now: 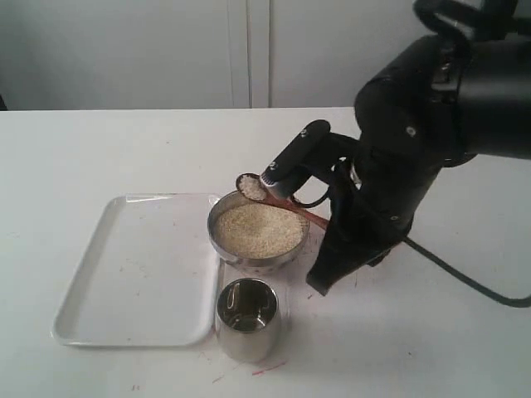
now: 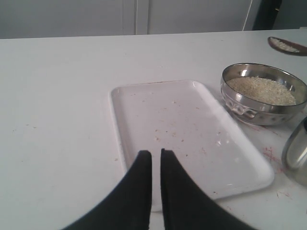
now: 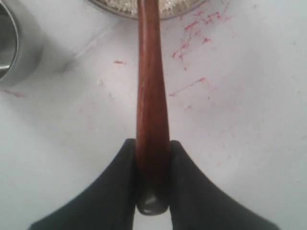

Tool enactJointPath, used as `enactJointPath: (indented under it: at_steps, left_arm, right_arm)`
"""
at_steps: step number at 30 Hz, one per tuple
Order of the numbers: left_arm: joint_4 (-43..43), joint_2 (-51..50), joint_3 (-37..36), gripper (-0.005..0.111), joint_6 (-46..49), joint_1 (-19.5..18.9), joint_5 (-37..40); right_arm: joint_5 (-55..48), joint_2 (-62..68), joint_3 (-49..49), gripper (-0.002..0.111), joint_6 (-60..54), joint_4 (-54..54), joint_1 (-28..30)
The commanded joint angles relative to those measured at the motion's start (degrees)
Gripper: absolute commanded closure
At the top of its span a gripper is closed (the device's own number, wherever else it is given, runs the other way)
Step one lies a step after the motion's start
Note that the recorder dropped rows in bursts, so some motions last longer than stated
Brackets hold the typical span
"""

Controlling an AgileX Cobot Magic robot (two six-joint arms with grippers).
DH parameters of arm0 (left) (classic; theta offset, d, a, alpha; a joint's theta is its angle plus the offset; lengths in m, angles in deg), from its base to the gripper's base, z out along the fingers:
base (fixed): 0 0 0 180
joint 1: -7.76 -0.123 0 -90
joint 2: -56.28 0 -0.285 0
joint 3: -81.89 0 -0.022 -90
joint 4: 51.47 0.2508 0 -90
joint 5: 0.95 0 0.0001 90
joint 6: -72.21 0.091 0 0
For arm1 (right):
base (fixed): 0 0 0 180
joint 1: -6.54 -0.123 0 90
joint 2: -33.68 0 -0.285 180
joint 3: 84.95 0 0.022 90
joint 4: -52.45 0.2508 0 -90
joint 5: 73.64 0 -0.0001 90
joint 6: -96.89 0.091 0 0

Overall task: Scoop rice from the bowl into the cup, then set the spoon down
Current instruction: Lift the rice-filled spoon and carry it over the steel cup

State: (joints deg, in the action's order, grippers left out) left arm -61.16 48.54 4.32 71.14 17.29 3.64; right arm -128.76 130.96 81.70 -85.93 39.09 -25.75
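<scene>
Your right end effector clamps the spoon near its handle end. The spoon's head, loaded with rice, hangs over the far rim of the bowl. The cup stands just beside the bowl on the desk. Your left end effector hovers nearly closed and empty short of the tray.

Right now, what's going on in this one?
The right gripper is clamped on the handle end of the wooden spoon. The spoon's head carries a load of rice and is raised over the far rim of the bowl, which holds plenty more. The cup stands just in front of the bowl, with no rice visible inside it. The left gripper hangs back from the white tray, jaws almost together and holding nothing.
</scene>
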Motion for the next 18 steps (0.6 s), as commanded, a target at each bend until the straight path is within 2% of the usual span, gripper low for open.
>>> enactJointPath:
  at_steps: [1,5,11,16,18]
  left_arm:
    - [-0.4,0.0,0.4,0.092,0.0,0.3,-0.2]
    - [-0.4,0.0,0.4,0.092,0.0,0.3,-0.2]
    - [-0.4,0.0,0.4,0.092,0.0,0.3,-0.2]
    - [-0.4,0.0,0.4,0.092,0.0,0.3,-0.2]
    - [-0.4,0.0,0.4,0.092,0.0,0.3,-0.2]
  right_arm:
    - [-8.5,-6.4,-0.2,0.108,0.6,0.5,0.4]
    - [-14.8,-13.4,-0.7,0.108,2.2,8.0,-0.7]
    - [-14.9,-18.0,-5.8,0.108,11.4,8.1,-11.7]
    - [-14.9,-18.0,-11.2,0.108,22.4,-2.7,-20.7]
    - [-14.9,-18.0,-12.7,0.108,23.4,-3.3,-22.7]
